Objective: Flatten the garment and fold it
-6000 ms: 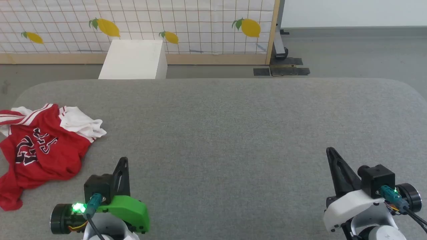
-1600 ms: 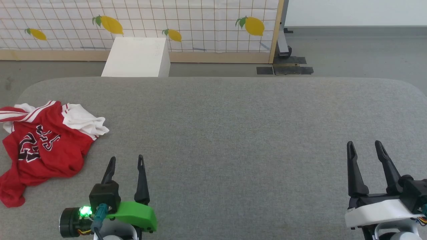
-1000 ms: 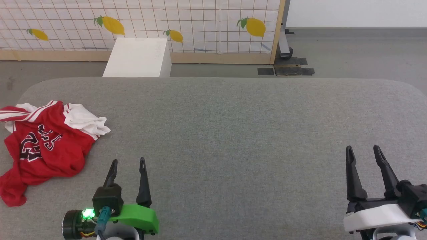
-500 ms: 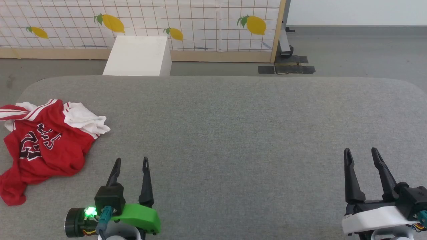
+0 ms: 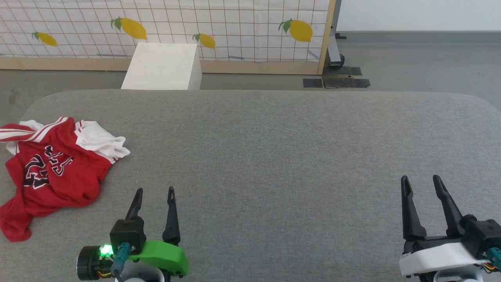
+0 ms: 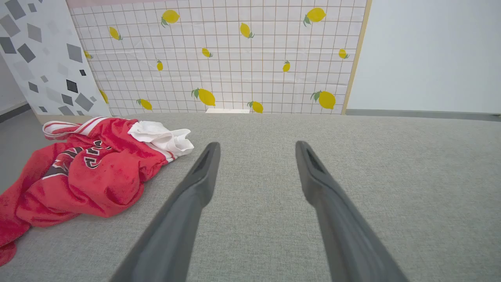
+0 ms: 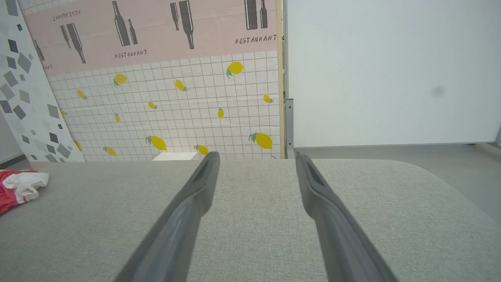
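The garment (image 5: 54,172) is a red shirt with white sleeves, striped trim and black lettering, lying crumpled at the table's left side. It also appears in the left wrist view (image 6: 86,168), left of my fingers, and a bit of it at the right wrist view's left edge (image 7: 17,186). My left gripper (image 5: 154,190) stands open near the front edge, right of the garment and apart from it, nothing between its fingers (image 6: 203,168). My right gripper (image 5: 420,179) is open and empty at the front right.
A grey fabric-covered table (image 5: 274,156) with rounded corners spreads ahead. Beyond its far edge stand a white box (image 5: 160,66), a lemon-patterned tiled panel (image 5: 195,23) and dark floor plates (image 5: 336,82).
Six seconds ago both grippers were closed; now both show their two fingers apart. Over the last second the view shifted slightly and both grippers drifted a little lower in it. The garment has not moved.
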